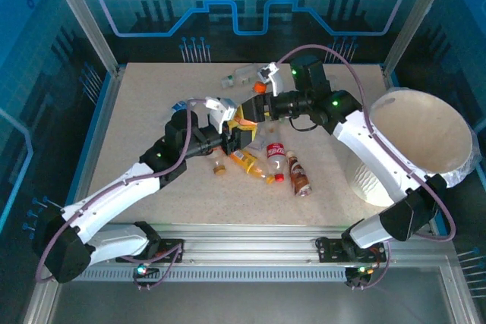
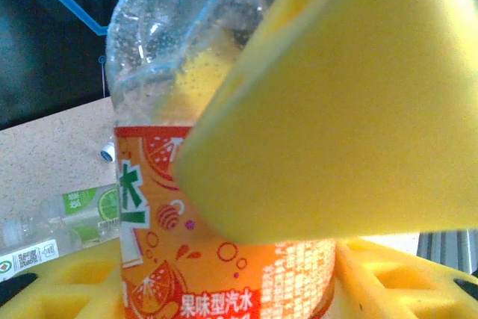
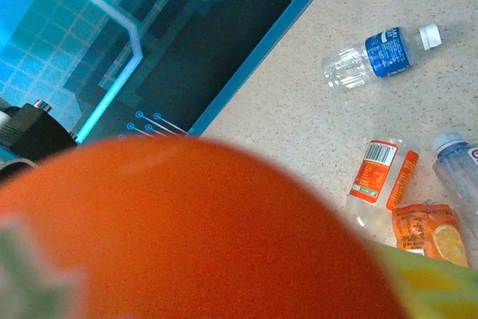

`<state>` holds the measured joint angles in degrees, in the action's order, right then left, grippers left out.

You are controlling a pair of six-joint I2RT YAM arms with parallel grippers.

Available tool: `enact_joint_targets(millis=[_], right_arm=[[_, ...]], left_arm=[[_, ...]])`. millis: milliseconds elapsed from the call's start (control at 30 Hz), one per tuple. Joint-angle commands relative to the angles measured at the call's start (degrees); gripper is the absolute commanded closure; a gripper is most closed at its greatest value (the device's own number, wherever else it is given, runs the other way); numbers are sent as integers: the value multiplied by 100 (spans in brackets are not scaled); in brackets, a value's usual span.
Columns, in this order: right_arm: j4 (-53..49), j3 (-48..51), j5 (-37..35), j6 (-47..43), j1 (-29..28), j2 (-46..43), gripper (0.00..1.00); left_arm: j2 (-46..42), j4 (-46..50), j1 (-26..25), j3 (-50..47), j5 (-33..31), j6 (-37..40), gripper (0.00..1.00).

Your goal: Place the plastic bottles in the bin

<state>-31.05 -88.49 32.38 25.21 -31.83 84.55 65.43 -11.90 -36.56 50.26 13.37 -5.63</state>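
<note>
- Two grippers meet over the middle of the table (image 1: pixel 152 111): your left gripper (image 1: pixel 234 137) is closed on the orange-labelled bottle (image 2: pixel 187 259), yellow fingers (image 2: pixel 336 110) pressing its sides.
- Its orange cap (image 3: pixel 187 237) points at your right gripper (image 1: pixel 262 104); whether those jaws have gripped, you cannot tell.
- The bin (image 1: pixel 425 138) stands at the table's right edge, nearer the right arm, so carry it that way.

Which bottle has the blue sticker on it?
The clear bottle with the white cap, lying on its side apart from the rest. The bottle below it has an orange label instead.
</note>
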Motion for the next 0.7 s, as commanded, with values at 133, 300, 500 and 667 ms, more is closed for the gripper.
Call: enact_joint_targets(millis=[133,300,500,667], right_arm=[[-8,53,-194,-154,-115,-129,49],[134,200,-611,-157,-113,-326,60],[130,358,-1403,-192,-112,-532,66],[-145,246,-2206,-473,-55,-714,67]], left_arm=[[206,-44,-71,333,-118,159,60],[294,-11,-70,369,-224,-41,39],[261,-71,-71,307,-196,-126,18],[131,-302,-71,148,-17,-154,8]])
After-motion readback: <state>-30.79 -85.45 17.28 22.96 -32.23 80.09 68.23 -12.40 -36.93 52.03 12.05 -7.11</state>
